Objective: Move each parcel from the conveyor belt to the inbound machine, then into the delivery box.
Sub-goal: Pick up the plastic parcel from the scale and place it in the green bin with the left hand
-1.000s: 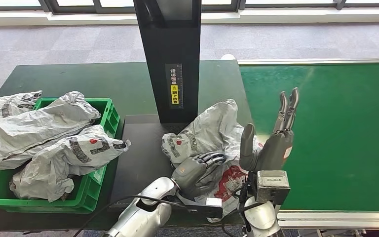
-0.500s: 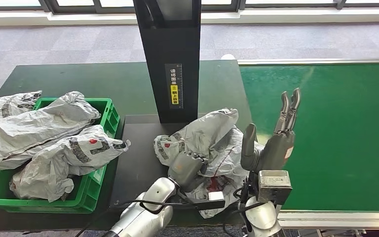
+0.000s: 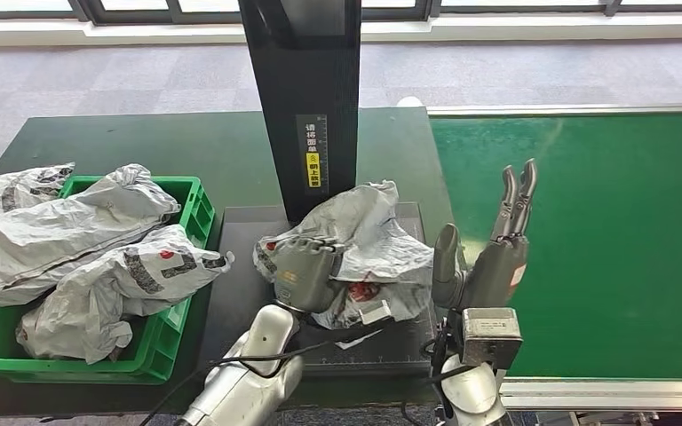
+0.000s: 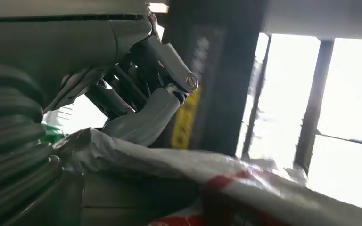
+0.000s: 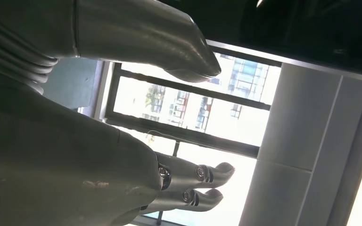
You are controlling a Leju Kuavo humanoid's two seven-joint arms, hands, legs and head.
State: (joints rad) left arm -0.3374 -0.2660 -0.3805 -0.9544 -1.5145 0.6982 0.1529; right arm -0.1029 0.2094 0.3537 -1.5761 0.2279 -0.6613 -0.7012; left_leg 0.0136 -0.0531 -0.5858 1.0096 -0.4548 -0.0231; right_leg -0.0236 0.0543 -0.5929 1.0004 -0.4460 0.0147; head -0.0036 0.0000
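Note:
A crumpled grey parcel point(image 3: 368, 244) with red print is being lifted over the black platform point(image 3: 238, 297) of the inbound machine, at the foot of its black post point(image 3: 306, 106). My left hand point(image 3: 300, 269) grips the parcel's left end, fingers curled over a fold; the left wrist view shows those fingers point(image 4: 141, 117) pressed onto the grey wrap point(image 4: 179, 165). My right hand point(image 3: 493, 257) stands upright and open at the near left edge of the green conveyor belt point(image 3: 604, 222), holding nothing. In the right wrist view that right hand point(image 5: 75, 155) shows spread fingers against windows.
A green delivery box point(image 3: 194, 200) at the left holds several grey parcels point(image 3: 71, 231), heaped above its rim and spilling over the far left side. The dark table point(image 3: 142, 142) runs behind it. The belt carries no parcels in view.
My left hand has begun to lift the parcel off the machine's platform under the post. The right hand has stayed in place.

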